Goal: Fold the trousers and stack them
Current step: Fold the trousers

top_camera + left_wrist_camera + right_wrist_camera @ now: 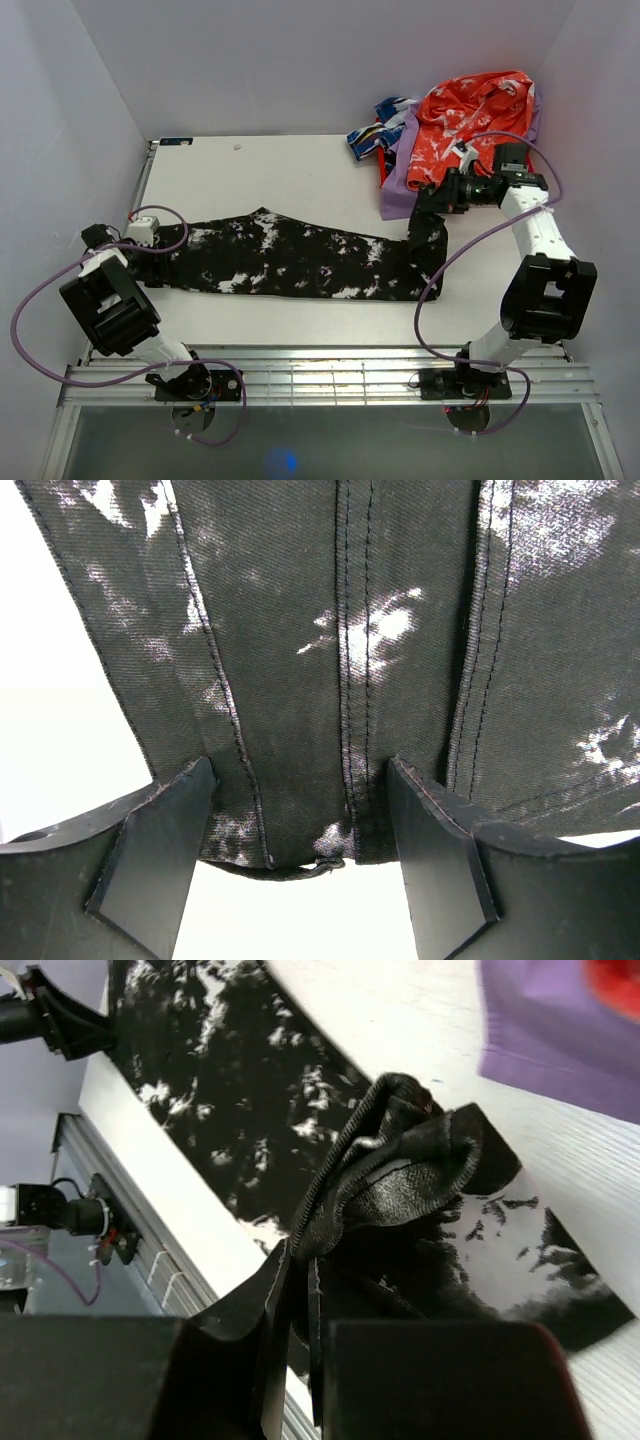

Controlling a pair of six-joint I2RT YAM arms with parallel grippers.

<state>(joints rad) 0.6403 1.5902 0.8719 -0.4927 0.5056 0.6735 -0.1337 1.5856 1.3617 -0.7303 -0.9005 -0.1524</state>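
Observation:
The black trousers with white blotches lie stretched across the table from left to right. My left gripper is at their left end. In the left wrist view the gripper is open, with its two fingers over the waist end. My right gripper is at the right end, shut on the bunched leg-end fabric and holding it raised off the table. In the right wrist view the fabric is pinched between the gripper's fingers.
A pile of other clothes sits at the back right: a red and white garment, a purple one and a blue and white one. White walls close in the left, back and right. A metal rail runs along the near edge.

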